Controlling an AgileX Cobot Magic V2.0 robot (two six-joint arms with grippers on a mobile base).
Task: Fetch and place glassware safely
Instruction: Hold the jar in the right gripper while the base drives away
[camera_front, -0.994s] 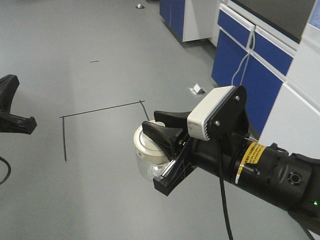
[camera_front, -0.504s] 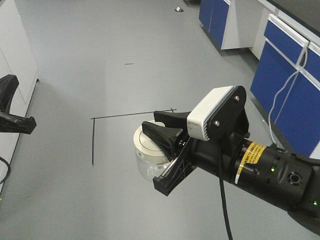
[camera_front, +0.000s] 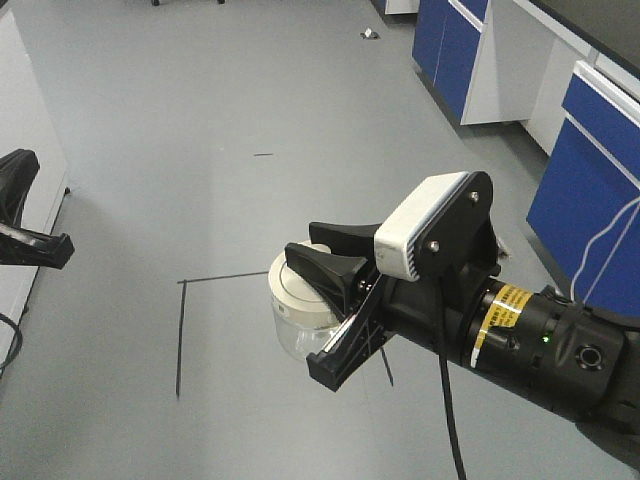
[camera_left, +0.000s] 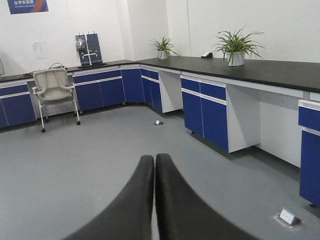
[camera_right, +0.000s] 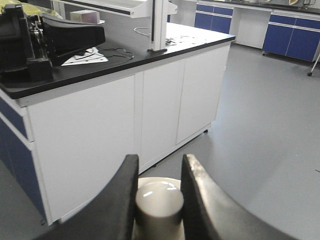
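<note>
While no surface carries it, the glass jar (camera_front: 285, 300) hangs in the air, clamped in the right end effector (camera_front: 308, 312). In the front view it sits between the left and right lines of the black floor outline (camera_front: 180, 330), overlapping that outline's upper line. Its cream-white lid (camera_front: 292, 285) faces up and its clear body (camera_front: 290, 340) shows below. One black finger (camera_front: 325, 265) crosses the far side of the lid and the other runs across the top of the lid. From the right wrist view the two fingers (camera_right: 120, 200) stand narrowly apart with the lid's round top (camera_right: 159, 202) filling the gap between them. Whether they press the knob or the rim cannot be told.

A white wrist camera (camera_front: 420, 230) sits on the right arm, right of the outline, with a yellow label (camera_front: 500, 315) and a black cable (camera_front: 445, 400) beyond it. Blue cabinets (camera_front: 590, 180) stand farther right of the outline along the room's edge.

Left of the outline, at the picture's border, is the left end effector (camera_front: 25, 225). Its wrist view shows both fingers (camera_left: 135, 200) pressed together with nothing between them, pointing over grey floor toward a mesh chair (camera_left: 54, 87), a dark counter with potted plants (camera_left: 235, 47) and a floor socket (camera_left: 289, 216).

The right wrist view also looks onto a white cabinet (camera_right: 150, 115) under a black top (camera_right: 100, 65).
</note>
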